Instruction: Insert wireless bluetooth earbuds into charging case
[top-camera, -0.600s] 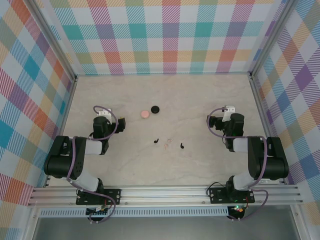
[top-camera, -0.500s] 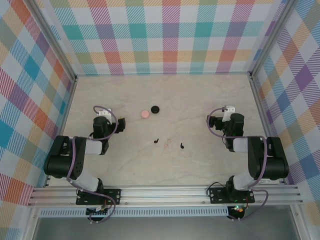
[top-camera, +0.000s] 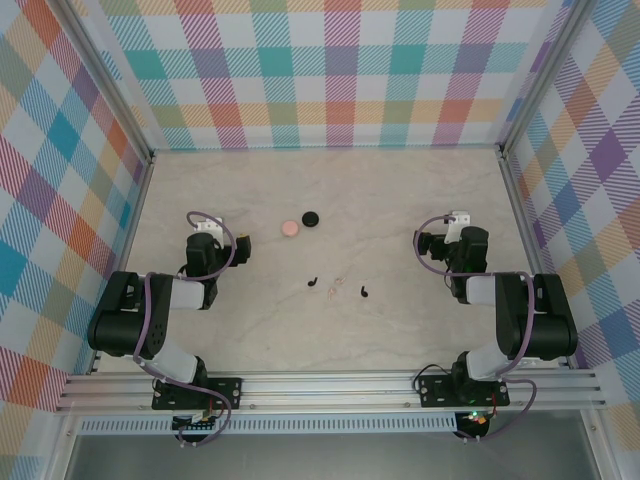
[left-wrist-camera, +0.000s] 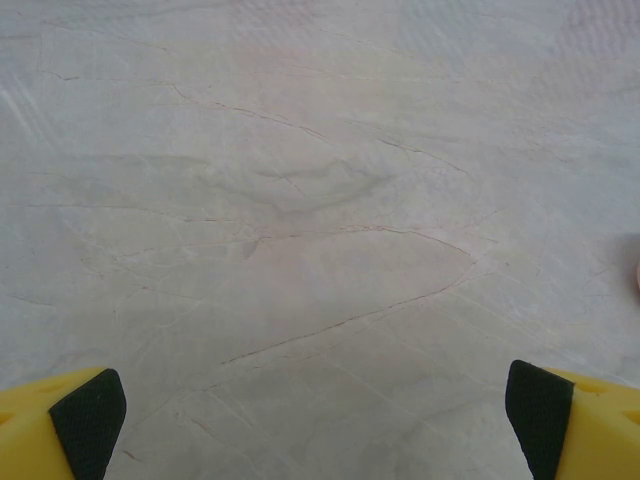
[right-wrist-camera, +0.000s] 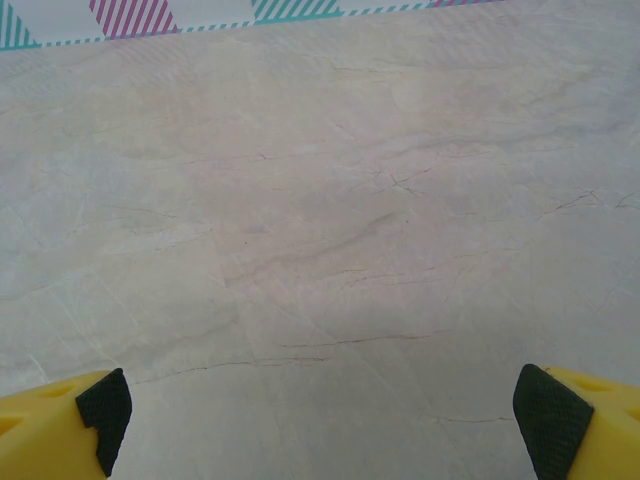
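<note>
The charging case (top-camera: 290, 228) is a small salmon-pink puck on the marble table, with a black round half (top-camera: 310, 218) touching its right side. Two tiny black earbuds lie apart nearer the arms, one (top-camera: 312, 283) at the centre and the other (top-camera: 364, 292) to its right. My left gripper (top-camera: 222, 240) rests low, left of the case, and is open over bare marble (left-wrist-camera: 315, 420). A pink sliver (left-wrist-camera: 637, 275) shows at that view's right edge. My right gripper (top-camera: 440, 238) sits right of the earbuds, also open with nothing between its fingers (right-wrist-camera: 318, 415).
Plaid walls (top-camera: 340, 80) close in the table on the back, left and right, framed by aluminium posts (top-camera: 110, 90). A rail (top-camera: 330, 385) with both arm bases runs along the near edge. The case and earbuds lie on the marble (top-camera: 330, 330) between the arms.
</note>
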